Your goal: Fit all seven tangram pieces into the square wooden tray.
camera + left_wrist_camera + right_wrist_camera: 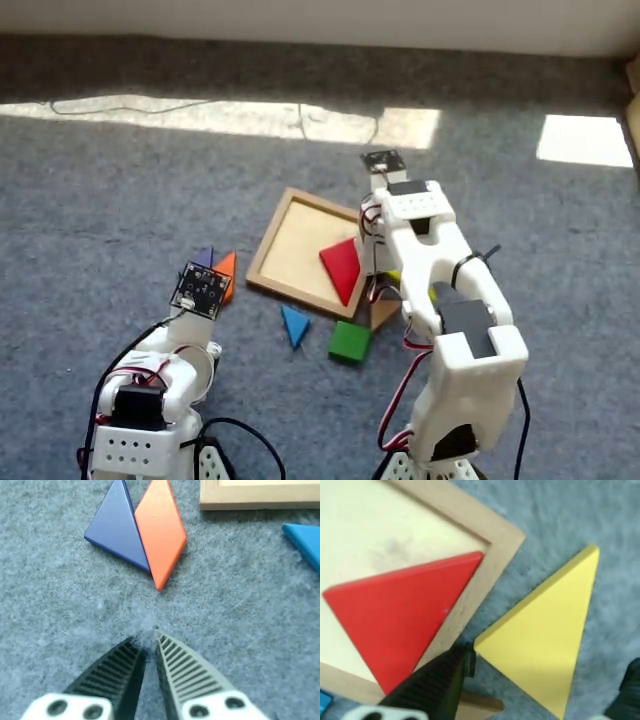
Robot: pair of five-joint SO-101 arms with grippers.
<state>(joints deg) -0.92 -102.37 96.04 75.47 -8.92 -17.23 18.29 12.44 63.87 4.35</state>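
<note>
Lower centre of the left wrist view: left gripper (150,636), fingers pressed together, empty. Right gripper (550,665): fingers spread, flanking the yellow triangle (545,630) beside the tray (295,245).

High view, centre: green square (350,341), blue triangle (294,324) and brown piece (383,312) lie outside the tray. Left of it: orange piece (227,272), navy triangle (204,258).

Red triangle (342,268) is in the tray, 1 corner over the rim. Judgement: 1 of 7 placed, 6 remain.

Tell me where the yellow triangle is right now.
In the right wrist view, the yellow triangle lies flat on the carpet just outside the wooden tray, across its rim from the red triangle.
</note>
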